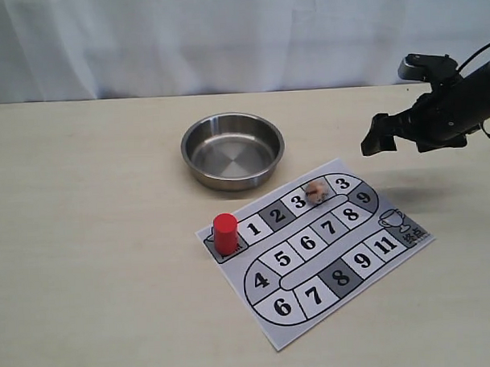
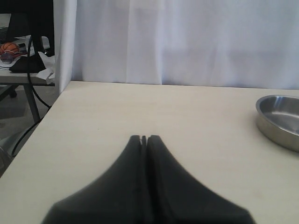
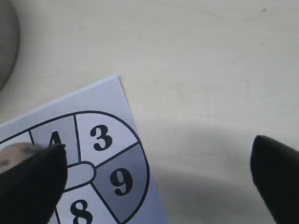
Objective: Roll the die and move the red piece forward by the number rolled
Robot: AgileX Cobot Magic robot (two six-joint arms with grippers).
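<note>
The red piece (image 1: pixel 225 233) stands upright on the start square at the left end of the paper game board (image 1: pixel 316 247). The tan die (image 1: pixel 314 191) is still rolling over the board's upper track, beside the square marked 3. In the right wrist view the die (image 3: pixel 14 154) peeks out behind one finger. My right gripper (image 1: pixel 378 136) hovers open above the table, right of the board's far corner, holding nothing (image 3: pixel 156 175). My left gripper (image 2: pixel 144 138) is shut and empty over bare table; it does not show in the exterior view.
A round steel bowl (image 1: pixel 232 149) sits behind the board near the table's middle; its rim (image 2: pixel 280 116) shows in the left wrist view. A white curtain hangs behind the table. The table's left edge and a cluttered side desk (image 2: pixel 21 60) lie beyond the left gripper.
</note>
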